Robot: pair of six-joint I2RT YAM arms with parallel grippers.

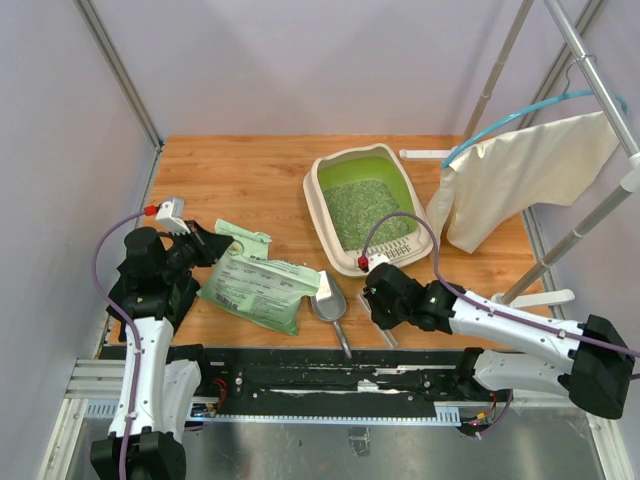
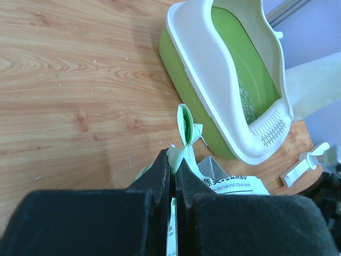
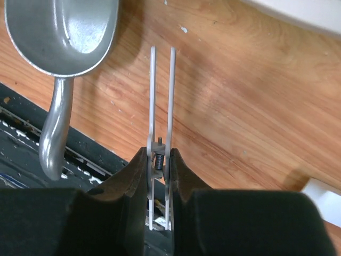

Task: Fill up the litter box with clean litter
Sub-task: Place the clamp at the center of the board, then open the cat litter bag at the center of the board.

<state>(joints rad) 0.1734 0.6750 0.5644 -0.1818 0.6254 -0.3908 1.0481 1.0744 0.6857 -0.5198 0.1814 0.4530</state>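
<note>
The litter box [image 1: 322,200] stands at the back middle, cream rim, green inside, with clean litter [image 1: 365,210] covering its floor. It also shows in the left wrist view [image 2: 213,69], with litter [image 2: 246,102] in the bottom. A light green printed bag [image 1: 255,288] lies flat at the front left. My left gripper [image 1: 207,245] is shut on the bag's top film [image 2: 184,154]. My right gripper [image 1: 385,318] is shut on a thin metal spring clip [image 3: 161,96], low over the table just in front of the box.
A silver scoop [image 1: 328,300] lies beside the bag, bowl up [image 3: 64,32]. A cream cloth sack [image 1: 520,175] hangs on a metal stand at the right. A white bar [image 1: 425,154] lies to the right of the box's back end. The black base rail [image 1: 300,375] runs along the near edge.
</note>
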